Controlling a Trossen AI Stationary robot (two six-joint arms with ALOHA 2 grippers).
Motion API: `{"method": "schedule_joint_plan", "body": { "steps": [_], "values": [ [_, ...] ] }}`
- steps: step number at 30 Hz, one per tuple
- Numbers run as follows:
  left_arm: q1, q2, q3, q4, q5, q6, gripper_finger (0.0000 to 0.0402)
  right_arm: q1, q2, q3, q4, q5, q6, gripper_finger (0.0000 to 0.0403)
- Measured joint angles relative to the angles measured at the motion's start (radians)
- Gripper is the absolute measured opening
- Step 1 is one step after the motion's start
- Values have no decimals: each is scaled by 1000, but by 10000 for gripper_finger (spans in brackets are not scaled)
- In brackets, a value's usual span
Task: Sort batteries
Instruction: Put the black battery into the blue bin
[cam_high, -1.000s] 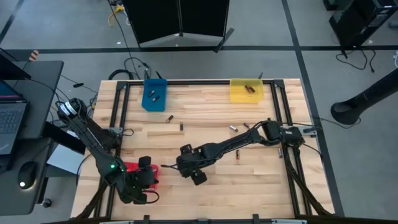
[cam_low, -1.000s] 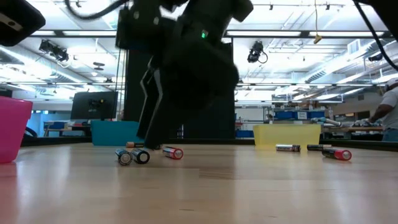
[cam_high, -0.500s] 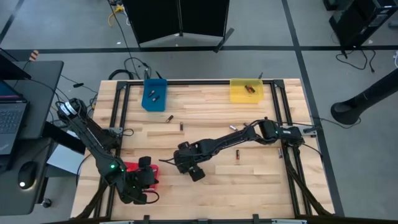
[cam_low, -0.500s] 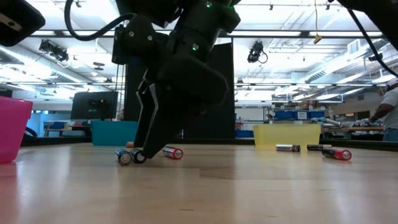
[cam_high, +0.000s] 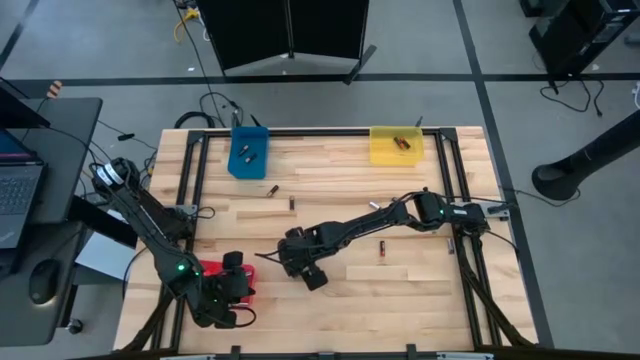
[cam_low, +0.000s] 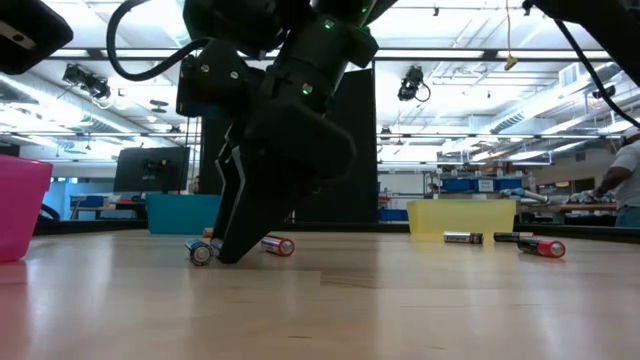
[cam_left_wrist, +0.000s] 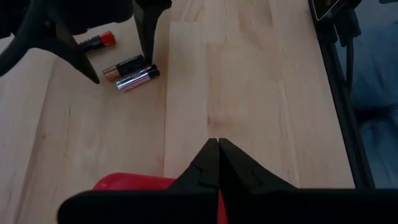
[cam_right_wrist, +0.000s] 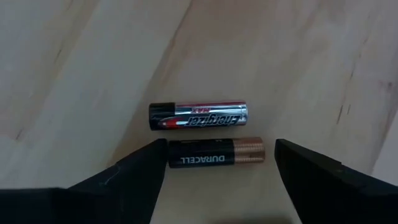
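Now black-copper battery (cam_right_wrist: 216, 152) between spread right gripper (cam_right_wrist: 217, 163) fingers — ungripped.

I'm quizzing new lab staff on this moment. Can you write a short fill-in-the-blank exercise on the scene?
1. The right pincer straddles the ____ cell, fingers either side.
2. The silver cell lies ____ that cell.
3. The left pincer is ____ above the red tray.
4. The ____ tray holds one cell.

Missing words: Duracell; beside; shut; yellow

Grey floor (cam_high: 420, 40), black cabinet (cam_high: 290, 30), ceiling lights (cam_low: 480, 130)
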Motion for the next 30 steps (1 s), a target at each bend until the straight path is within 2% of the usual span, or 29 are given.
{"method": "schedule_joint_plan", "body": {
  "steps": [7,15,22,30],
  "values": [
    [0,0,0,2,-8,0,7,1,0,0,-2,1,2,228],
    [1,0,0,3,-38,0,7,1,-14,-2,-10,26,5,225],
    [8,0,0,7,-64,21,8,-4,-99,-3,-88,176,86,225],
    [51,0,0,99,-80,24,8,-96,-274,-2,-309,436,339,225]
  ]
}}
